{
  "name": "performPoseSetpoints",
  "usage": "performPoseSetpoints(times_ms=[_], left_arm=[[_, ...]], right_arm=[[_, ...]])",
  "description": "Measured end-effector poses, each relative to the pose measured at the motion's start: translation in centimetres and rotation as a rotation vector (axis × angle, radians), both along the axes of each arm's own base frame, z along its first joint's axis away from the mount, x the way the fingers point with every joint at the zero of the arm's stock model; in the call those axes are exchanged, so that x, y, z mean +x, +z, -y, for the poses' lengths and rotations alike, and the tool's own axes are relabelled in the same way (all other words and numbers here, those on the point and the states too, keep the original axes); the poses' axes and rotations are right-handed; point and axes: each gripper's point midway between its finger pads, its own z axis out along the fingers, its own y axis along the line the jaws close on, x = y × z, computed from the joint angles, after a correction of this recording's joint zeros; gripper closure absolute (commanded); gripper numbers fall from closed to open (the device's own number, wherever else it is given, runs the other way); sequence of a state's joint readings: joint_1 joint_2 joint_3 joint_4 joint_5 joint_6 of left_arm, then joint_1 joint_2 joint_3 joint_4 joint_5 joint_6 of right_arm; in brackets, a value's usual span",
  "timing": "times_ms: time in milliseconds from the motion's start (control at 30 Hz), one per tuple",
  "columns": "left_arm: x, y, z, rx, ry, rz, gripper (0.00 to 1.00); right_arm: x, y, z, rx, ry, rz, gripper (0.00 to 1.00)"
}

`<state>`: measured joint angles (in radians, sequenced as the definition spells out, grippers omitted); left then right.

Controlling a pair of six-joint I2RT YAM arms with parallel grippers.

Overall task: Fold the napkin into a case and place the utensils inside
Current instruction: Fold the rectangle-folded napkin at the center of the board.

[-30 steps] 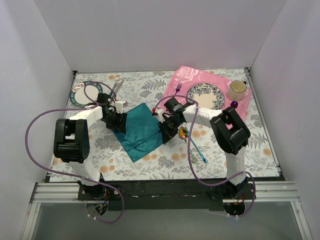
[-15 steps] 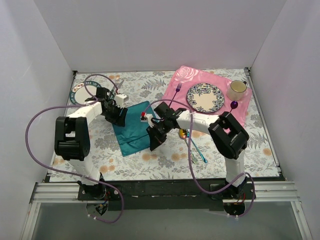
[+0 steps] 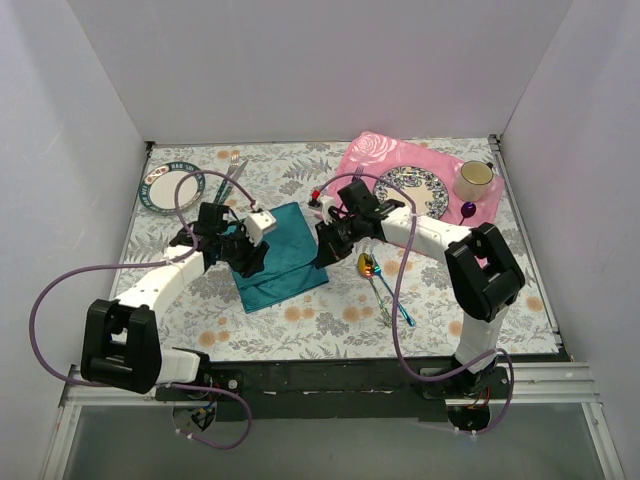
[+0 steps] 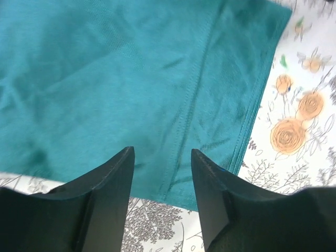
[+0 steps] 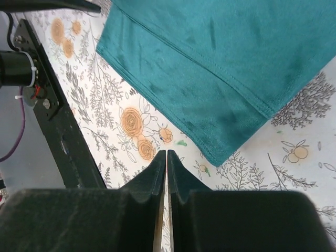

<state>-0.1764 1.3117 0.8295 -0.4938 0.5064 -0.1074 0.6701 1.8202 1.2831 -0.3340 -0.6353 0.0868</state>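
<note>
White arms (image 3: 160,284), blk joints (image 3: 120,345), purple cables (image 3: 36,310)

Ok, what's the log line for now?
napkin: folded; left end effector: open over it; right end effector: shut, empty; utensils: outside

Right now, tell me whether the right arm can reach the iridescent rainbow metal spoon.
Probably yes: the iridescent rainbow metal spoon lies uncovered beside the right end effector, nothing between them, though its shut jaws must open first.
</note>
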Motion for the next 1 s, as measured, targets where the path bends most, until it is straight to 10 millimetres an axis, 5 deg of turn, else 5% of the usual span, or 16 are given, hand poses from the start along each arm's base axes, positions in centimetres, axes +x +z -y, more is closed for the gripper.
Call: performPoseSetpoints(times_ms=[433, 1000], left_arm=[[-2.5, -4.8, 1.0, 0.222, -0.122, 0.037, 0.56], [-2.7, -7.1, 0.4, 0.347, -0.167, 0.083, 0.71]], right_arm=[[-0.9, -6.1, 0.9, -0.124, -0.028, -0.125, 0.94], [-0.9, -7.4, 1.1, -0.157, -0.05, -0.151, 0.95]])
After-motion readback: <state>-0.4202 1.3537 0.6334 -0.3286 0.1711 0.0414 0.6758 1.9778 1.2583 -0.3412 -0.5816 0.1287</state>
